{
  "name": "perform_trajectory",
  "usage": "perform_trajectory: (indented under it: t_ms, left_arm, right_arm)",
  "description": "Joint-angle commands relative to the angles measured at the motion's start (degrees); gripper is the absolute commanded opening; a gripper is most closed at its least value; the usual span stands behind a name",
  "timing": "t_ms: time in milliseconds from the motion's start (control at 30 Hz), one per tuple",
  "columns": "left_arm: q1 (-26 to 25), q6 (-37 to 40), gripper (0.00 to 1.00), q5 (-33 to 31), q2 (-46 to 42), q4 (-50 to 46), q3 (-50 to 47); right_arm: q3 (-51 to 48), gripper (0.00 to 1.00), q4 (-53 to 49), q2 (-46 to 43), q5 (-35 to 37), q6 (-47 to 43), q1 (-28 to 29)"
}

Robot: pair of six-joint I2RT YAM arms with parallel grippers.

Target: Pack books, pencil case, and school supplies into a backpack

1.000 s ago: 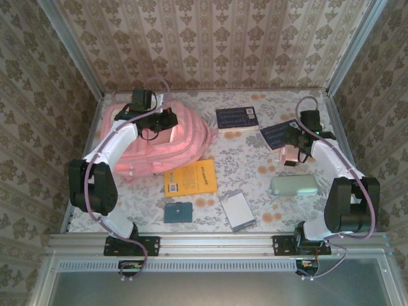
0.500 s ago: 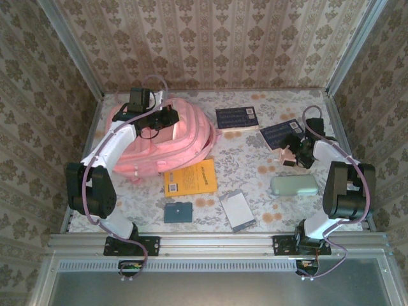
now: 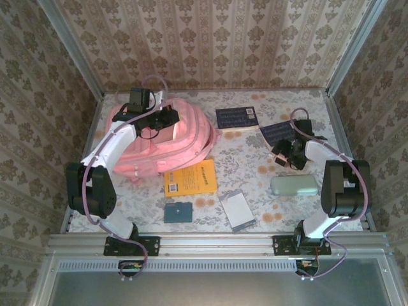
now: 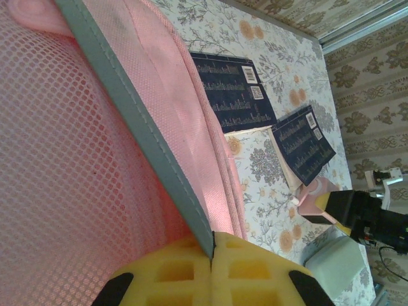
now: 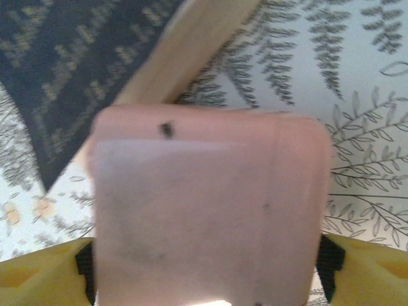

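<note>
The pink backpack lies at the back left, and my left gripper is shut on the grey trim of its opening, over pink mesh. Two navy books lie at the back, and the orange-yellow book lies mid-table. My right gripper is low by the right navy book, with a pink block between its fingers and its jaws still closing. A mint pencil case lies to the right. Near the front lie a teal rectangle and a silver-framed one.
The table has a floral cover and is enclosed by patterned walls, with metal rails along the near edge. In the left wrist view the two navy books, the pink block and the pencil case lie beyond the backpack.
My right gripper has moved left and down around the pink block, and its jaws have begun to close. The left gripper first shifted the backpack's top slightly, then held still.
</note>
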Motion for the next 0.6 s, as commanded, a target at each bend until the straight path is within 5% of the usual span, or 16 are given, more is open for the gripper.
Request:
perform_trajectory:
  t_ms: [0,267,567]
  left_arm:
    - [-0.24,-0.65,0.0,3.44,-2.45,4.3,0.05]
    - [0.27,-0.74,0.0,3.35,-2.35,4.46,0.02]
    - [0.29,2.55,0.0,5.35,-2.63,0.38,3.78]
  right_arm:
    - [1.52,0.81,-2.77,1.54,3.42,0.2,0.05]
    - [1.88,0.62,-3.26,2.46,4.31,0.65,0.14]
    - [2.7,0.56,-5.09,-5.31,7.47,-0.08,3.18]
